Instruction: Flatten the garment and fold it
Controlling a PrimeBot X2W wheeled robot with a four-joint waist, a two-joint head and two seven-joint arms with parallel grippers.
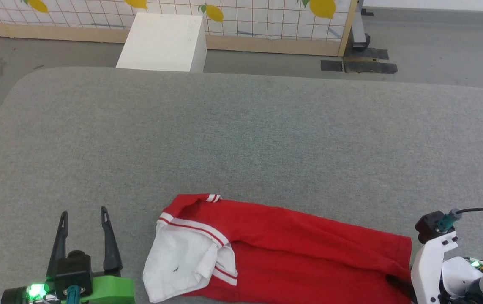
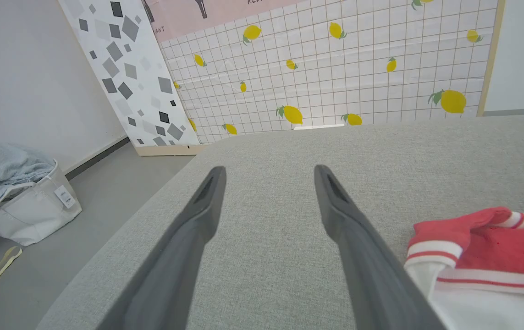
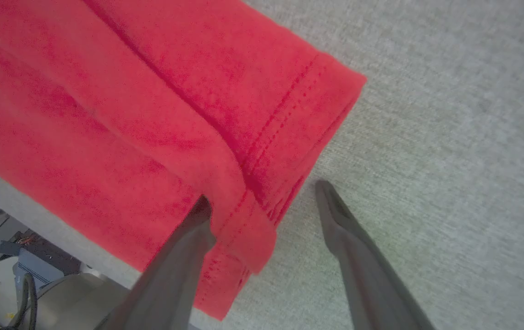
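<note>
Looks like mid-fold to me: the garment (image 1: pixel 292 249) lies doubled into a long strip along the near edge of the grey table (image 1: pixel 241 135), white sleeve (image 1: pixel 182 261) at the left end and hem (image 3: pixel 289 119) at the right, so the next move probably calls for pinching both ends. The left gripper (image 1: pixel 84 212) hovers spread wide over bare table just beside the sleeve. The right gripper (image 3: pixel 262 192) is spread too, straddling the hem corner with nothing pinched, though one finger might be tucked under the fabric, hard to tell. There's loads of open table beyond, but the strip's near side seems to hang over the edge.
</note>
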